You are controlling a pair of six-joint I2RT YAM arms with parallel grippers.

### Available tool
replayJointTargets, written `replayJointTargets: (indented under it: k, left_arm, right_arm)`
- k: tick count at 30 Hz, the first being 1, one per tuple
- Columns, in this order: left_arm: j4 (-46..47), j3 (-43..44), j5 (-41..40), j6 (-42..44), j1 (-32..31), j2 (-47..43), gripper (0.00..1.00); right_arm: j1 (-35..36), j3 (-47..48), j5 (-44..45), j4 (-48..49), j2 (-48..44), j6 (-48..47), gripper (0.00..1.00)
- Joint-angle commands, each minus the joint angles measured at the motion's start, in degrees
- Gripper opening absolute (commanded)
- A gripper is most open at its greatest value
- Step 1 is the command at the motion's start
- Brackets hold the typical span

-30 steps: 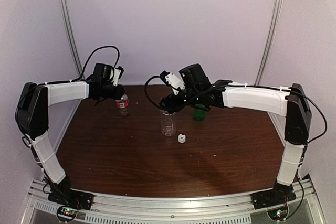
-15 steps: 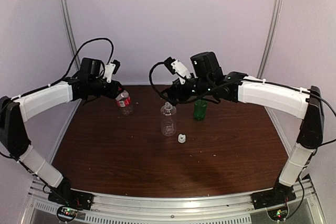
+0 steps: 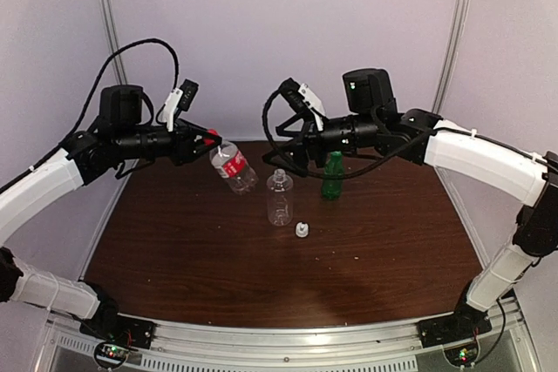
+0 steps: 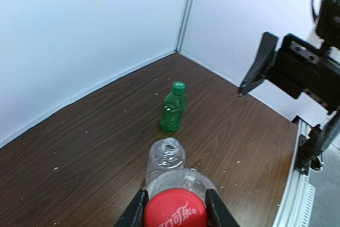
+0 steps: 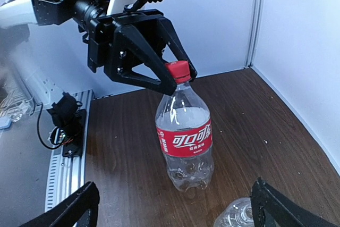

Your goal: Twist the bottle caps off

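The left hand (image 3: pixel 206 138) is closed tight on the red cap (image 5: pixel 177 70), one finger on each side of it. The red-labelled bottle (image 3: pixel 234 167) hangs tilted from that grip and looks raised off the table (image 3: pixel 218 267). The right hand (image 3: pixel 290 141) faces it from the other side, held apart from it, with its fingers (image 5: pixel 77 208) spread wide and nothing between them. Below the gap between the two hands stands the clear bottle (image 3: pixel 278 198), upright with its mouth bare. Its white cap (image 3: pixel 301 231) lies on the table just in front of it, nearer the arm bases. Past the clear bottle from the left hand, under the right forearm, the green bottle (image 4: pixel 172 109) stands upright with its green cap (image 4: pixel 178 85) on. From above, the right arm's cables partly hide its top.
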Motion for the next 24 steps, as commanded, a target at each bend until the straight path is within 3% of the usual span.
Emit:
replayJointTargets:
  k: [1,8,24]
  left_arm:
    - [3.8,-1.1,12.1,-2.8,-1.0,-4.3,0.25]
    - [8.2,-1.5,19.8,-4.9,-2.4,-5.9,0.25]
    - [13.9,-0.7,20.9,-6.7,-7.0,-2.2,0.23]
  right_arm:
    - [0.0,-0.5,-9.3,-2.0,-1.6,-1.4,1.0]
    - [0.3,1.2,-12.3,-3.0,-0.3,-0.6,1.0]
    - [3.0,3.2,-17.0,-1.7,4.6,1.4,0.98]
